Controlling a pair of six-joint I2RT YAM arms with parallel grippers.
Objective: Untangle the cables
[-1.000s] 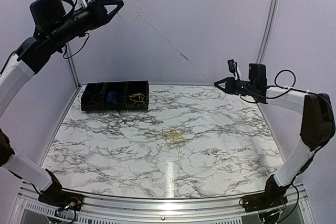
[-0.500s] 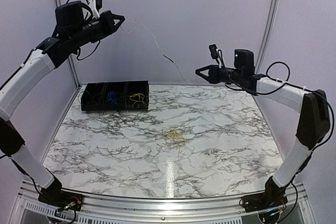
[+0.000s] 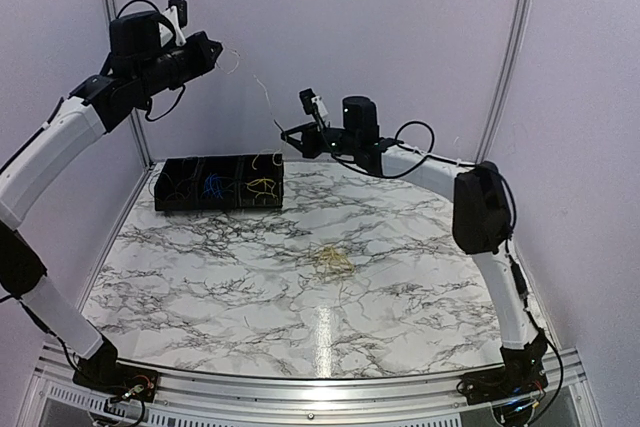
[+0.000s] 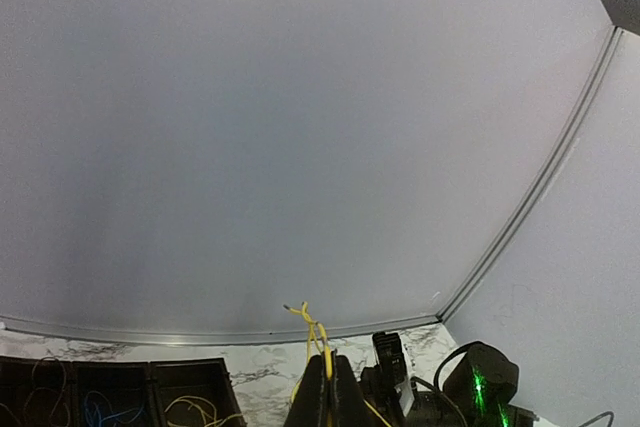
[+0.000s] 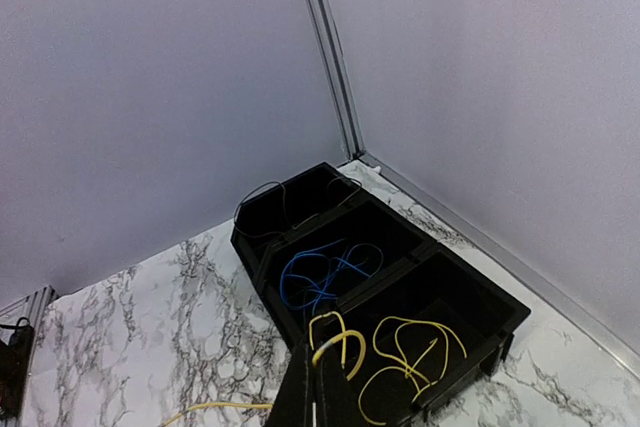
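**Yellow cable strung between both claws, over the tray's yellow end.**
Grips: left claw point(image 3: 212, 49) is clamped tight on one end of the yellow cable point(image 4: 316, 331), held high. The right claw point(image 3: 284, 134) is pinched closed on another part, low, just above the tray point(image 3: 200, 205) compartment holding yellow loops point(image 5: 400, 362). The cable sags between the claws, clear of the tabletop point(image 3: 430, 277). The leftover tangle point(image 3: 332, 259) lies mid-tabletop, well apart.
Risks: the sagging span may hook the yellow loops and re-knot. The thin wire may slip from a claw if the arms part. An off-centre release could land it in the blue section or outside the wall.
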